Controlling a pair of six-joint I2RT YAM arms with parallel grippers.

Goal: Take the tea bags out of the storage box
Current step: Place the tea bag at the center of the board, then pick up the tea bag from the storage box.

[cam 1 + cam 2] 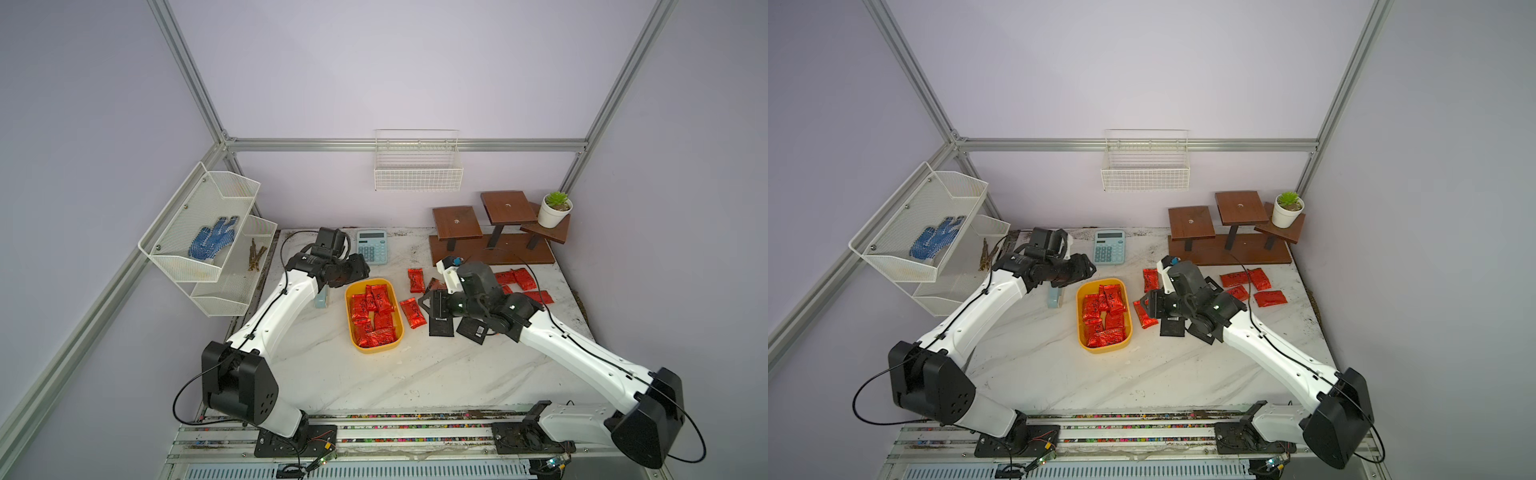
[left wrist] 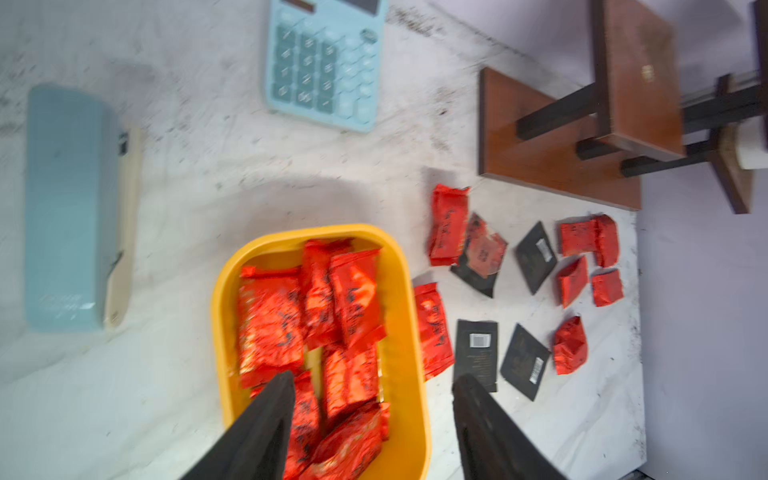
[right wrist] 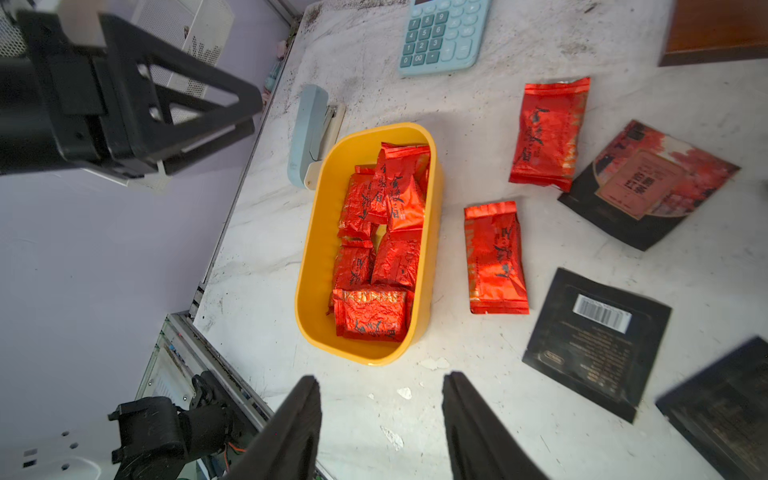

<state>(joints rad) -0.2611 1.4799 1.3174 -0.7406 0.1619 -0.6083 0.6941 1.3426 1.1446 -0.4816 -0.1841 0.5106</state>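
Note:
The yellow storage box (image 1: 348,316) (image 1: 1079,316) sits mid-table and holds several red foil tea bags (image 1: 372,316) (image 1: 1104,316) (image 2: 282,324) (image 3: 374,316). More red tea bags (image 1: 413,313) (image 3: 496,257), black square ones (image 1: 473,330) (image 3: 598,336) and a reddish-brown square (image 3: 648,183) lie on the table to its right. My left gripper (image 1: 365,270) (image 2: 372,379) hovers open at the box's far left corner, nothing between its fingers. My right gripper (image 1: 422,301) (image 3: 380,378) is open and empty above the sachets right of the box.
A blue calculator (image 1: 371,246) lies behind the box and a light blue stapler (image 1: 321,299) to its left. A wooden stand (image 1: 494,237) with a potted plant (image 1: 555,210) fills the back right. A wire basket (image 1: 417,166) and a mesh shelf (image 1: 208,232) hang on the walls.

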